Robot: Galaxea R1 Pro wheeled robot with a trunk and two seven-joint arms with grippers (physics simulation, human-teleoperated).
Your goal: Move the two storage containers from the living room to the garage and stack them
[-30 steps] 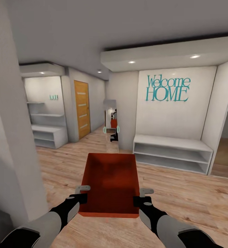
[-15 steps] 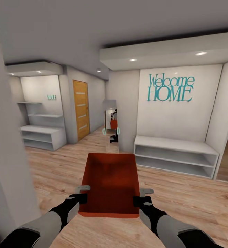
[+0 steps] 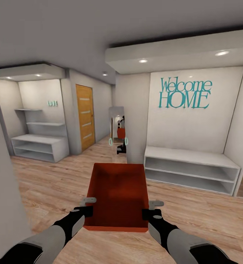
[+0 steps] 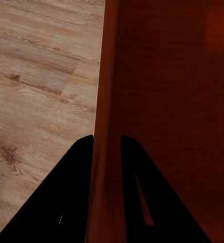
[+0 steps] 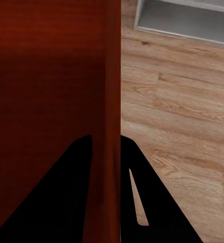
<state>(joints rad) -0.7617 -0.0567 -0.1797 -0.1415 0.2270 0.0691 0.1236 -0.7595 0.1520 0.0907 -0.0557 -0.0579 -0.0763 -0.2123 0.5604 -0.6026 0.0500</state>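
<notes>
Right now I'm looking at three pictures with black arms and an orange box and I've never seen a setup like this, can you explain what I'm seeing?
This is a simulated wheeled robot with two arms. The large picture comes from a camera on its head, looking forward and down. It carries an open orange-red storage container, with the left gripper clamped on one side wall and the right gripper on the other. The two smaller pictures come from cameras on each wrist: the black fingers straddle the thin container wall. Below is a wood-plank floor. Ahead stand low white shelves, a "Welcome HOME" sign and a wooden door.

Teal "Welcome HOME" lettering (image 3: 184, 94) on the white alcove wall (image 3: 180, 124)
</notes>
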